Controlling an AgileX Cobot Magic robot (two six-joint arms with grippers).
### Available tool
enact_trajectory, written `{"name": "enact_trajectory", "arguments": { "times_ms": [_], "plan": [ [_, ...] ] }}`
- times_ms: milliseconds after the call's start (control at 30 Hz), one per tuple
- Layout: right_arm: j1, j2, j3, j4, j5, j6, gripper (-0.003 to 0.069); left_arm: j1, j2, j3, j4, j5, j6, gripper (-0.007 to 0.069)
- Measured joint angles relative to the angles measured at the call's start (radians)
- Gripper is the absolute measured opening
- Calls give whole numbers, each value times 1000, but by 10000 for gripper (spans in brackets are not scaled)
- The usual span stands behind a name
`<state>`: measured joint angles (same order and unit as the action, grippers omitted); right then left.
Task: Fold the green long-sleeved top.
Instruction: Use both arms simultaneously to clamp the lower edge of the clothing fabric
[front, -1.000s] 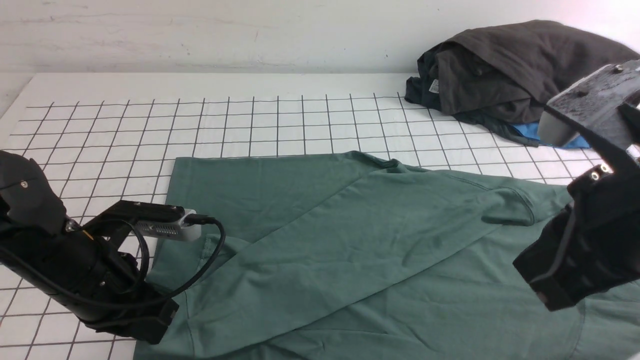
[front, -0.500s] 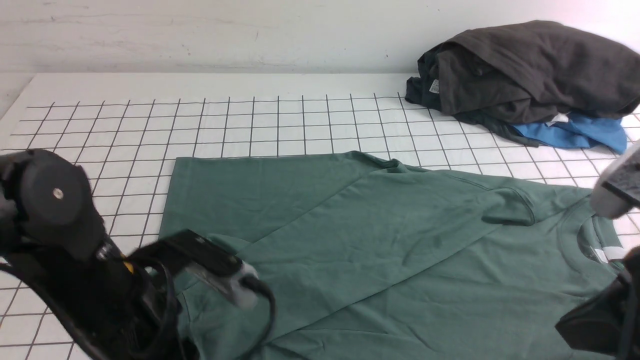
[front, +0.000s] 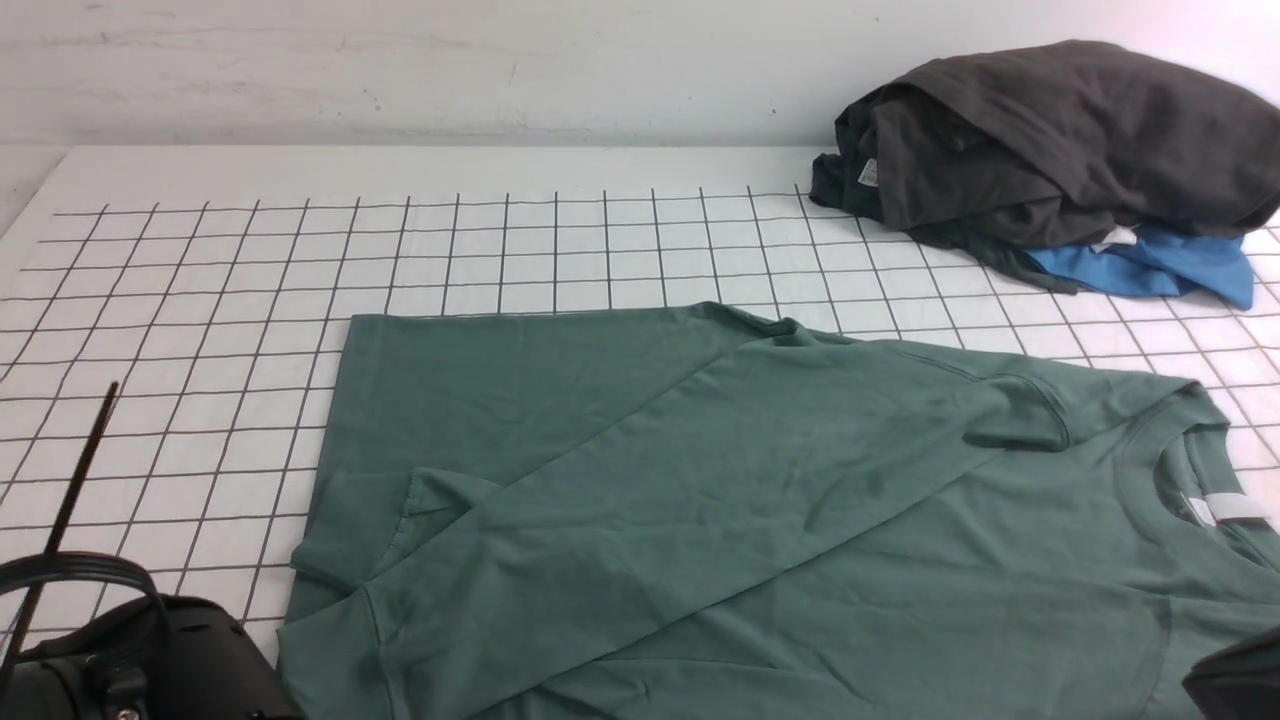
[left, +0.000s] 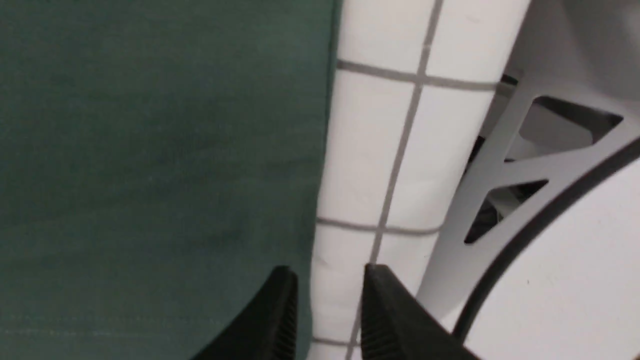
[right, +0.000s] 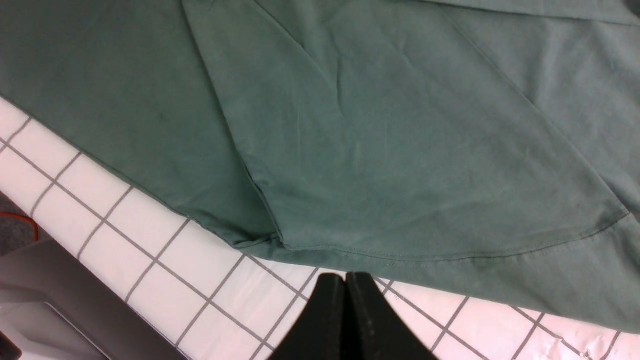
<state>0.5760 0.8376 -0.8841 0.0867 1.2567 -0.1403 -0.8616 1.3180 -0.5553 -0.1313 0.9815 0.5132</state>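
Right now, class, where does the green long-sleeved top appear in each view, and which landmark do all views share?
Front view: green long-sleeved top covers the near centre and right.
Left wrist view: top beside the open left gripper.
Right wrist view: top just beyond the shut right gripper.
Shared landmark: white gridded table cover.

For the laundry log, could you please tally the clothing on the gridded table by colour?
Green: 1, the green long-sleeved top
Dark grey-black: 1, the dark heap of clothes, counted as one because its separate garments cannot be told apart
Blue: 1, the blue garment under that heap
Total: 3
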Motion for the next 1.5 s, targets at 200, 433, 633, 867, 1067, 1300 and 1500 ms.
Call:
{"name": "enact_trajectory", "arguments": {
  "times_ms": [200,433,633,867,1067,1300,1500],
  "plan": [
    [0,1,2,-5,0,0,-15,0,0,40,-26,-149,0,404],
    [0,1,2,-5,0,0,-15,0,63,67,99,-248,-67,485],
    [0,1,2,-5,0,0,-15,-3,86,61,154,-238,-167,405],
    [0,1,2,-5,0,0,-15,-3,88,59,164,-228,-256,239],
    [0,1,2,-5,0,0,-15,-3,88,59,174,-225,-299,148],
    [0,1,2,-5,0,0,-15,-3,97,25,196,-150,-313,165],
    [0,1,2,-5,0,0,-15,-3,99,-1,218,-147,-314,283]
  ]
}}
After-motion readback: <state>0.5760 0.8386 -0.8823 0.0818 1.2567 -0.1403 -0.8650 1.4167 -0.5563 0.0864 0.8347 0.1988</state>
